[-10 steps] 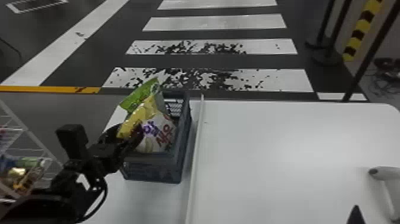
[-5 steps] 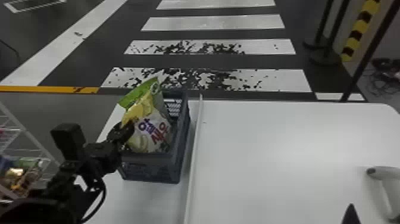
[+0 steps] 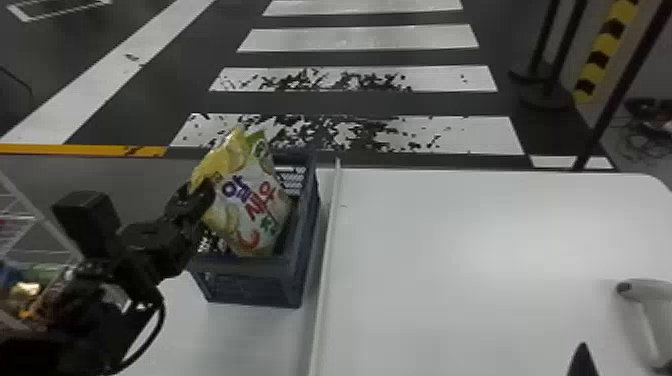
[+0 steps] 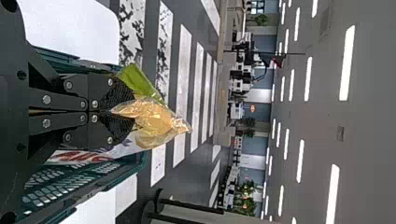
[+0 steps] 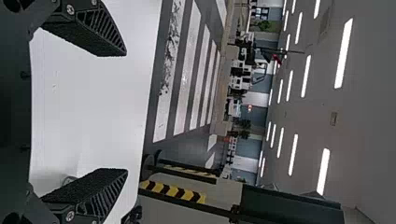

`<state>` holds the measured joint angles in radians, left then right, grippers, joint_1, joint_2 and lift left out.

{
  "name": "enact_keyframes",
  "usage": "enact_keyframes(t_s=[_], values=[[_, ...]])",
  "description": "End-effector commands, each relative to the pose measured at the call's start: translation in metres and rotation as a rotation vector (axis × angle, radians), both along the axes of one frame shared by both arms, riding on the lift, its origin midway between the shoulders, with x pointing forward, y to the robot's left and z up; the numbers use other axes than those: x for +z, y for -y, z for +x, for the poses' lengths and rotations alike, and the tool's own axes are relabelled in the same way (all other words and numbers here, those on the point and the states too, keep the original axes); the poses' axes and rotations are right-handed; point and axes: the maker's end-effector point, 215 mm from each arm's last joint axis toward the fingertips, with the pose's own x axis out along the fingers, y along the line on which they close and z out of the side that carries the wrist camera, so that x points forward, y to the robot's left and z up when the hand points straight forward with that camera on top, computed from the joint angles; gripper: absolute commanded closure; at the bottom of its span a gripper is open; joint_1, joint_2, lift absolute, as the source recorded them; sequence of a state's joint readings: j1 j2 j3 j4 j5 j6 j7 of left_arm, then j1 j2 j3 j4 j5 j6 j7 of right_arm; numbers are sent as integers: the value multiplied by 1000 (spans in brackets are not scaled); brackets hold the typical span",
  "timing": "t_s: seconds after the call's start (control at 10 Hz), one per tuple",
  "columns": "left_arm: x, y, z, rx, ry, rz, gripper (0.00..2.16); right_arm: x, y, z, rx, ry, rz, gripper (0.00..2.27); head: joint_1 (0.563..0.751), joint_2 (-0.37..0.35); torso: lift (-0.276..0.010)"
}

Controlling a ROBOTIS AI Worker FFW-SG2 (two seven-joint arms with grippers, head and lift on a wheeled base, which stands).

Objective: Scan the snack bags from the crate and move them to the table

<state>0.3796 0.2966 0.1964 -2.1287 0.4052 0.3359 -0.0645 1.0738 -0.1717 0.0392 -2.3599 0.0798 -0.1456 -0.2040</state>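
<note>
Head view, scanner (image 3: 651, 290), wrist views, ceiling lights (image 4: 347, 63)

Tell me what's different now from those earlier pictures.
The left claw has risen and shifted slightly to the left, drawing the yellow-and-white snack bag upward with it; the bag's lower part is still over the crate. Nothing has been let go. The crate and the handheld scanner stayed where they were.

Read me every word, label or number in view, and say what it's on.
Snack bag, front: big purple, red and green characters, too blurred to quote for certain.
Round green emblem near the bag's top: too small to read.
Crate, handheld scanner: none I can make out.
</note>
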Motion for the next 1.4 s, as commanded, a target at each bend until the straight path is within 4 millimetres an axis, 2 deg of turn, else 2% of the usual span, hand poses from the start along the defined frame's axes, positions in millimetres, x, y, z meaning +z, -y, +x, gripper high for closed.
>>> enact_keyframes(t_s=[0.0, 0.3, 0.5, 0.8, 1.3], values=[[22, -3, -3, -5, 16, -14, 1892, 1, -3, 0, 5, 2, -1, 107, 695, 122, -95], [50, 1, -13, -21, 26, -84, 1892, -4, -12, -1, 18, -14, -5, 107, 695, 136, -95], [74, 19, -14, -45, 61, -149, 1892, -4, -17, -1, 26, -21, -17, 107, 695, 143, -95], [100, 28, -20, -75, 89, -259, 1892, -9, -16, -2, 22, -41, -24, 107, 695, 122, -95], [87, 99, -37, -283, -6, -439, 1892, -15, -20, -3, 22, -59, -34, 107, 695, 54, -95]])
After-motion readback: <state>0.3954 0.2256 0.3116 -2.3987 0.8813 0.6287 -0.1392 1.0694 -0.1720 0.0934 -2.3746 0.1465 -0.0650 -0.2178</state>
